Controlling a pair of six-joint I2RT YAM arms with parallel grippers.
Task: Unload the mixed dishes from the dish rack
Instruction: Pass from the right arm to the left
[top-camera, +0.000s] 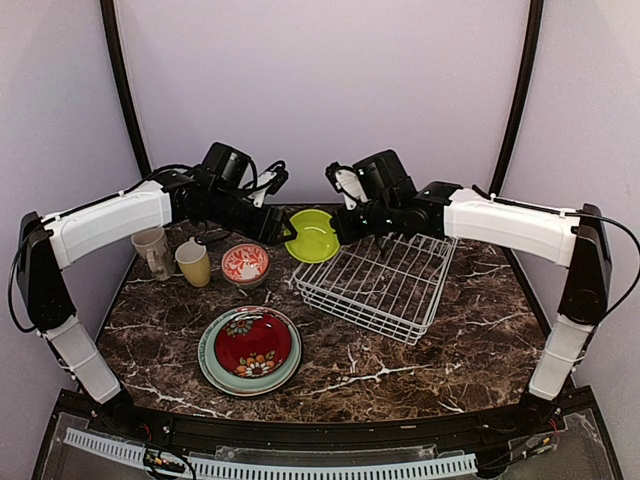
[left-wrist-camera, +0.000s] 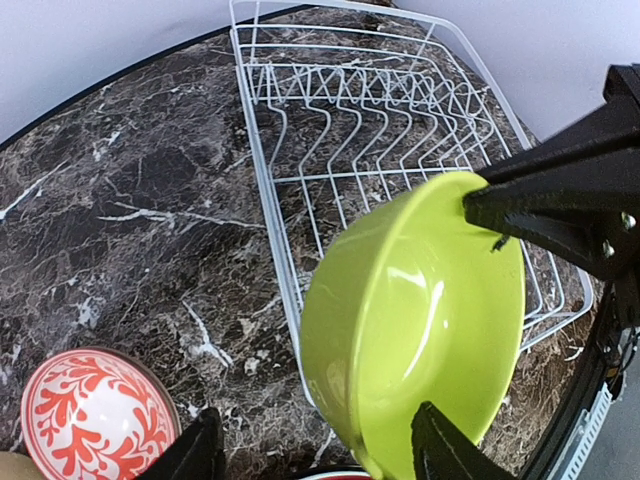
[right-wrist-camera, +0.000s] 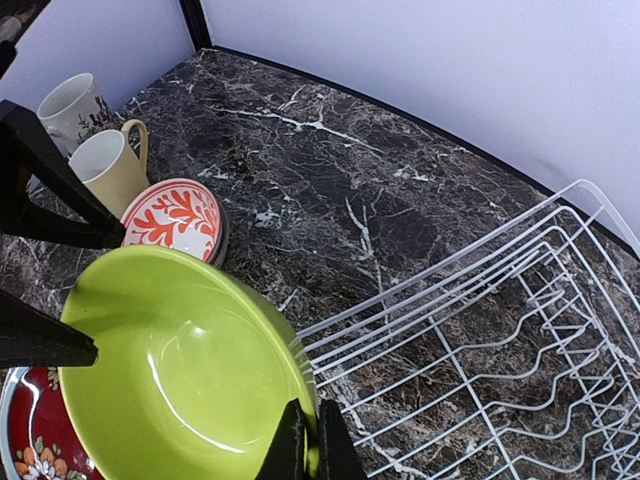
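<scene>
Above the surface (top-camera: 470, 345), just left of the bare dish rack (top-camera: 385, 290), lime bowl (top-camera: 313, 236) hangs, apparently mid-handover, right fingers (right-wrist-camera: 292, 448) pinched shut on its rim, left fingers (left-wrist-camera: 195, 452) part-open astride it; next, left must close before right releases.

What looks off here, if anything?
Nothing broken or spilled. Only oddity: the lime bowl hangs tilted beside the dish rack, right gripper pinching one rim, left gripper open around the opposite edge. The rack sits skewed to the table edge.
</scene>
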